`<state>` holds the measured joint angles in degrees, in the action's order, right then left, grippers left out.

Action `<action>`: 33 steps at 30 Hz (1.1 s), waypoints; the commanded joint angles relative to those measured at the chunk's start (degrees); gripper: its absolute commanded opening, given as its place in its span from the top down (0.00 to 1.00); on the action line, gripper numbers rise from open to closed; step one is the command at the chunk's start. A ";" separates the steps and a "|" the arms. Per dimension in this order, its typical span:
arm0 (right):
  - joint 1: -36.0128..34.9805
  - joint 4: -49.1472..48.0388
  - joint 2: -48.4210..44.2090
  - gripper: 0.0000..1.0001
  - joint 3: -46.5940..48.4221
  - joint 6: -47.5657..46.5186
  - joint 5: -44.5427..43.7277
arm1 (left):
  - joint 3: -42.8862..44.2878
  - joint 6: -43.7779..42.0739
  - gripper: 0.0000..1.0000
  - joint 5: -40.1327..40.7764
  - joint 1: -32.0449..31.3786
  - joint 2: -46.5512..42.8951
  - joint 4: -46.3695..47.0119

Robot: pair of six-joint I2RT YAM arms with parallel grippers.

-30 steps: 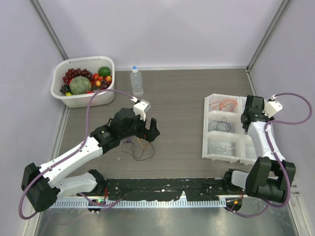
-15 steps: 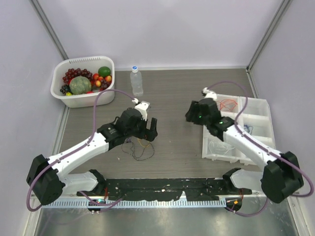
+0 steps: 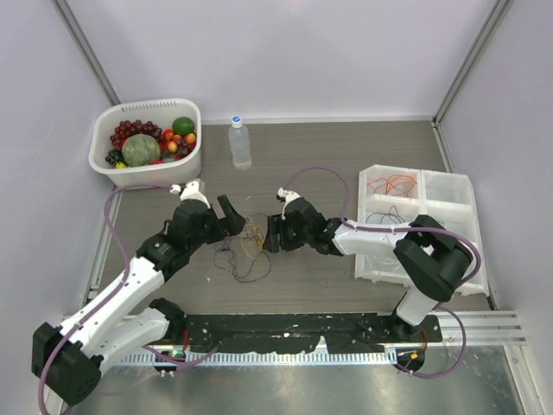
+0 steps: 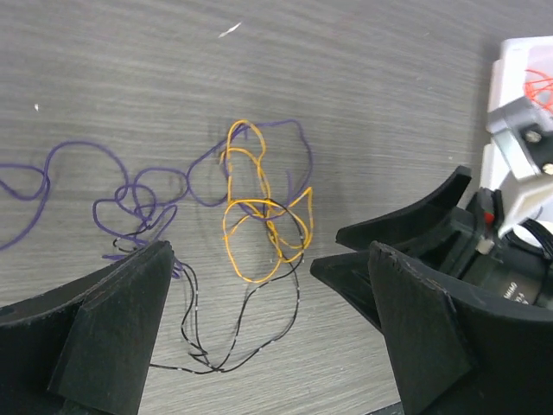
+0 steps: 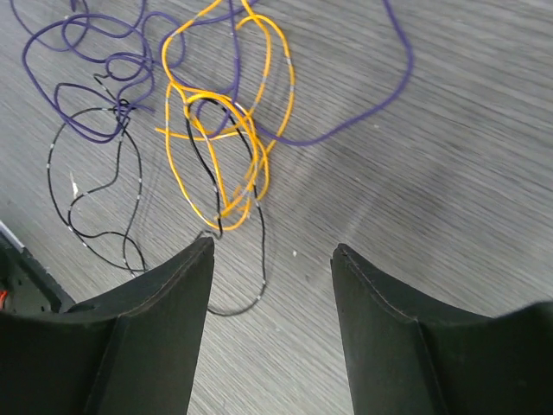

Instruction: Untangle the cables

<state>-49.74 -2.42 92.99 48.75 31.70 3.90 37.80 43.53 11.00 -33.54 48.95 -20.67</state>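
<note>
A tangle of thin cables (image 3: 245,246) lies on the table between both grippers. It holds a yellow-orange wire (image 4: 259,216), a purple wire (image 4: 155,186) and a black wire (image 4: 242,333). The right wrist view shows the same yellow-orange (image 5: 226,130), purple (image 5: 86,52) and black (image 5: 95,194) wires. My left gripper (image 3: 230,216) is open and empty at the tangle's left, its jaws (image 4: 268,259) wide over the black wire. My right gripper (image 3: 270,233) is open and empty at the tangle's right, its tips (image 5: 272,251) just short of the yellow loops. Its fingers (image 4: 389,229) show in the left wrist view.
A white compartment tray (image 3: 416,275) at the right holds a red-orange wire (image 3: 395,183), a dark wire (image 3: 389,218) and a white wire (image 3: 385,256). A fruit basket (image 3: 186,169) and a water bottle (image 3: 240,143) stand at the back left.
My right arm has swung from the tray leftward and down to the tangle. My left gripper has drawn back to the left, off the top of the tangle.
</note>
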 commanded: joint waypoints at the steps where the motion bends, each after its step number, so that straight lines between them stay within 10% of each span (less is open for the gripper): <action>1: 0.08 -10.76 2.46 0.38 0.73 1.61 9.27 | -0.10 5.16 0.03 -8.61 3.39 5.62 0.18; 9: 0.17 -15.43 6.24 0.38 0.65 3.89 6.22 | -1.42 3.24 0.22 -19.97 3.48 16.43 8.28; 16: 0.17 -19.63 5.71 0.63 -0.85 3.01 7.86 | 0.00 0.94 0.46 -12.41 4.18 19.17 6.25; 26: 0.17 -18.68 5.89 0.99 -1.11 4.33 5.77 | -0.36 -0.64 0.60 -12.76 6.56 25.66 10.64; 33: 0.17 -18.76 1.41 0.99 -4.01 5.39 6.20 | -0.63 -1.43 0.60 -13.91 6.82 31.90 14.33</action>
<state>-49.52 -19.62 99.22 46.22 36.38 10.48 36.10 43.59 -2.87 -27.22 78.13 -11.20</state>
